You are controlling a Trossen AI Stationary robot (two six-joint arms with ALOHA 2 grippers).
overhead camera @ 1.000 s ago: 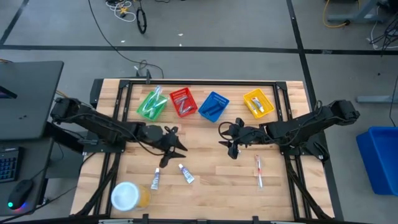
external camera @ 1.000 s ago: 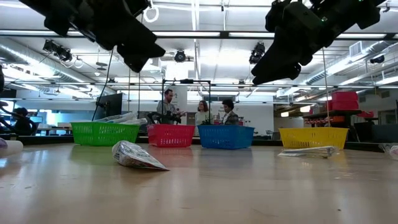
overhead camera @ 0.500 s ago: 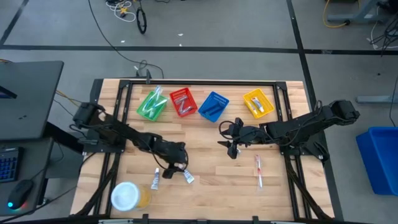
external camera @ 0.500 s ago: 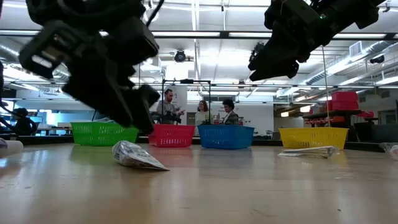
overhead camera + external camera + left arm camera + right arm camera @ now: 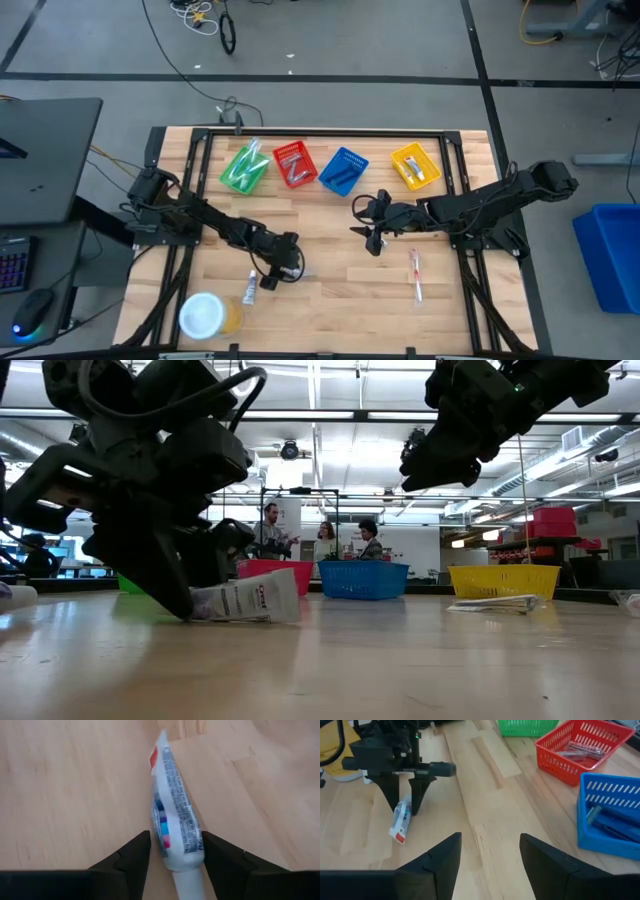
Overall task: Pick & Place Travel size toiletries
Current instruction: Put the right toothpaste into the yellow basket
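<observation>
A small white tube [image 5: 172, 805] with blue and red print lies on the table between the fingers of my left gripper [image 5: 175, 845]. My left gripper [image 5: 285, 268] stands over it near the table's middle, fingers pointing down, and is closing, about half open, around the tube [image 5: 250, 601]. A second white tube [image 5: 250, 288] lies just left of it. A white and red toothbrush [image 5: 416, 275] lies on the table's right part. My right gripper [image 5: 372, 237] hovers open above the table's middle and holds nothing. My left gripper has the tube near its cap end [image 5: 185, 857] between the two fingers. The fingers [image 5: 417, 795] come from above, pointing down, and lie across the tube. The tube lies flat on the table, its crimped end [image 5: 397, 837] pointing toward the right arm.
Green [image 5: 243, 167], red [image 5: 294, 164], blue [image 5: 343, 170] and yellow [image 5: 415, 166] baskets stand in a row along the far edge, each with items inside. A white-lidded yellow jar [image 5: 205, 315] stands at the near left corner. People stand in the room beyond the table.
My left gripper has moved toward the near edge and come down onto the tube. The tube has turned about on the table and now lies broadside to the near edge. My right arm has kept still.
</observation>
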